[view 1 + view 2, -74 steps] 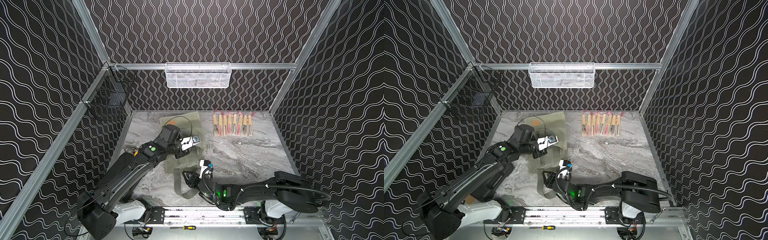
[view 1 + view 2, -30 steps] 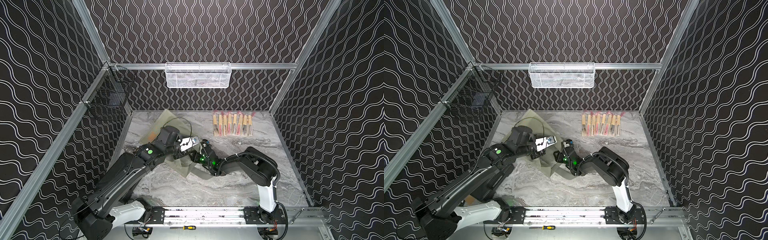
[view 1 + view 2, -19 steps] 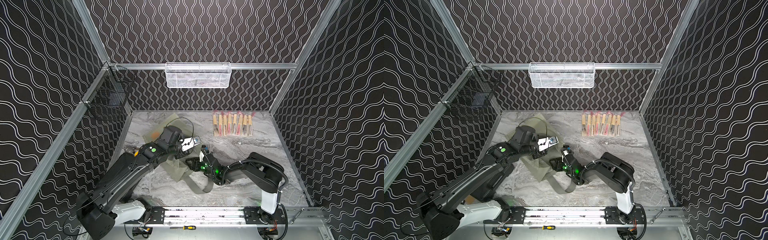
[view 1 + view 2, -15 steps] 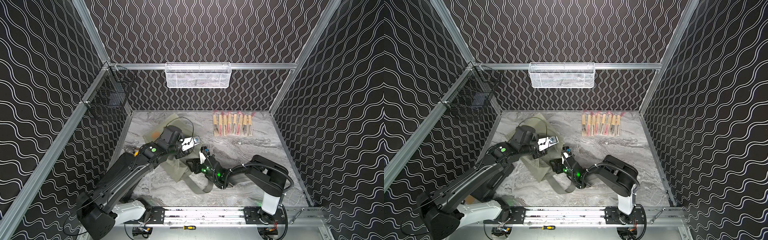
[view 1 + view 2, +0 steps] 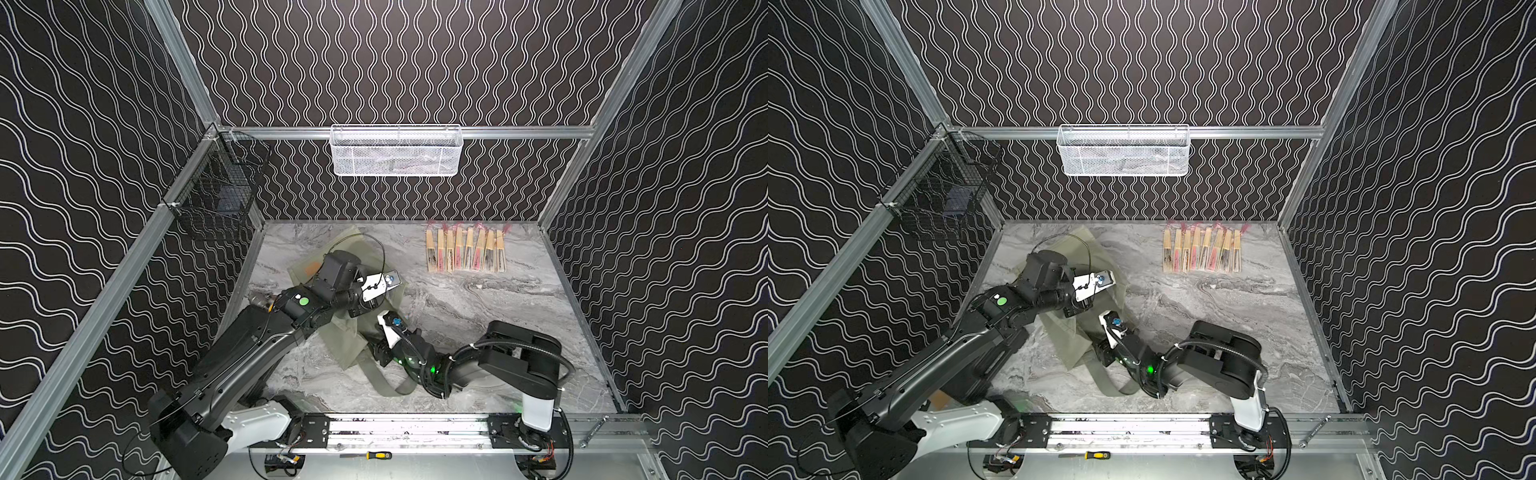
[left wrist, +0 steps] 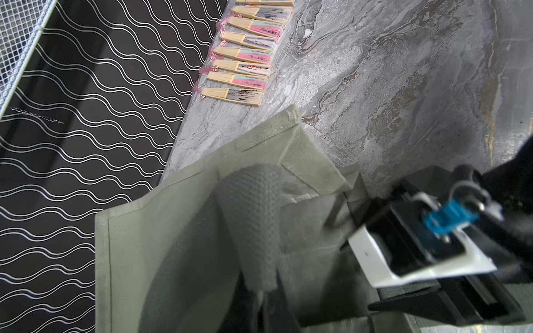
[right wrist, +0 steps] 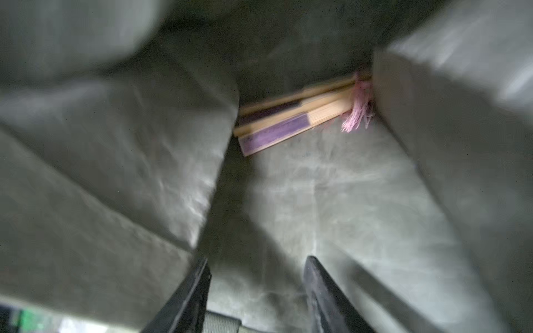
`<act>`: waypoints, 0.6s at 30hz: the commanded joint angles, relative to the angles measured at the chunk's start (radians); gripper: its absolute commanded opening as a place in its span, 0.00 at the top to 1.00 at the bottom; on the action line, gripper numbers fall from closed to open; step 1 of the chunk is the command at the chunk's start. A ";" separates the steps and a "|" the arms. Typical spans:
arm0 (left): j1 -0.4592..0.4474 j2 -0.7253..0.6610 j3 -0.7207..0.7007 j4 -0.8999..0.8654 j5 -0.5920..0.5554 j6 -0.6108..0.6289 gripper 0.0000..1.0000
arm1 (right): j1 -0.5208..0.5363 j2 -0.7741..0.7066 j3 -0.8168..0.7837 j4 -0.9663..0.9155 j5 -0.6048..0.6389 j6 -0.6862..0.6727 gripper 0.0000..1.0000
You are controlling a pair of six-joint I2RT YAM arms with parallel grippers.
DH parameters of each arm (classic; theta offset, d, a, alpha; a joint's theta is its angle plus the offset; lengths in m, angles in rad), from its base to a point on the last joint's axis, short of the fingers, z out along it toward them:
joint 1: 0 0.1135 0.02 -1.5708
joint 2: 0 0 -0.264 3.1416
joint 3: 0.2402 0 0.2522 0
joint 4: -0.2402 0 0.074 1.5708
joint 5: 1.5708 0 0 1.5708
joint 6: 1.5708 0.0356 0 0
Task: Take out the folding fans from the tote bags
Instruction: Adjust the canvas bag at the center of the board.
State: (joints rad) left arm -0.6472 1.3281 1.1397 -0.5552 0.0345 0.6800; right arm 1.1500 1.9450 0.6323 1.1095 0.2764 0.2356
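Right gripper (image 7: 256,259) inside tote bag (image 5: 345,347), jaws parted, empty.
Left gripper (image 6: 268,299) clamps the bag's strap; folding fans (image 7: 288,121) lie against the far fold, bare fabric between.

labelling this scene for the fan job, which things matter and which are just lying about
For the job:
- tote
- fans inside it
- row of fans already out on the table

Just lying about:
- white mesh basket on the back rail
- black wire basket on the side rail
- screwdriver by the front rail
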 commanded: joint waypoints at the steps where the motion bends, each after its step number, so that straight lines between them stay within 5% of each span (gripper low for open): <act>1: 0.000 -0.010 0.006 0.048 0.015 -0.007 1.00 | -0.005 0.028 0.031 -0.004 0.016 -0.025 0.49; 11: 0.000 -0.023 0.005 0.049 0.034 -0.003 1.00 | -0.084 0.133 0.308 -0.324 -0.114 0.103 0.53; 18: -0.002 -0.041 0.009 0.055 0.044 -0.005 1.00 | -0.180 0.244 0.462 -0.268 -0.287 0.318 0.53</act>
State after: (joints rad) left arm -0.6479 1.2930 1.1397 -0.5583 0.0498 0.6807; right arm 0.9779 2.1635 1.0348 0.8276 0.0761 0.4397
